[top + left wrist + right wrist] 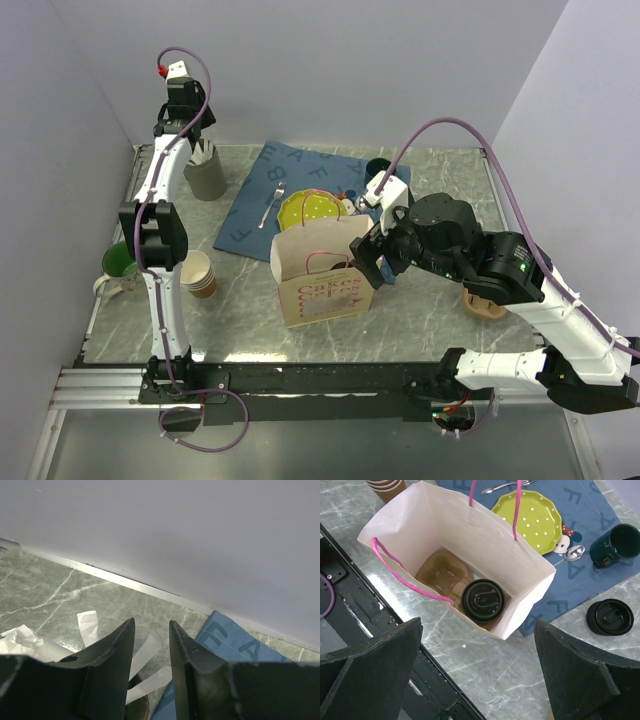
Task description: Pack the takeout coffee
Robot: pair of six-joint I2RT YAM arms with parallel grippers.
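Right wrist: takeout coffee (482, 599) upright, lid up.

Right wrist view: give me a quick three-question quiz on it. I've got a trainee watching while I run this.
1. True or false: the takeout coffee stands inside the paper bag.
2. Pick one. The right gripper is: A) open and empty above the bag; B) shut on the cup; C) shut on a fork.
3. Short answer: what colour are the bag's handles?

Key: 1 true; 2 A; 3 pink.
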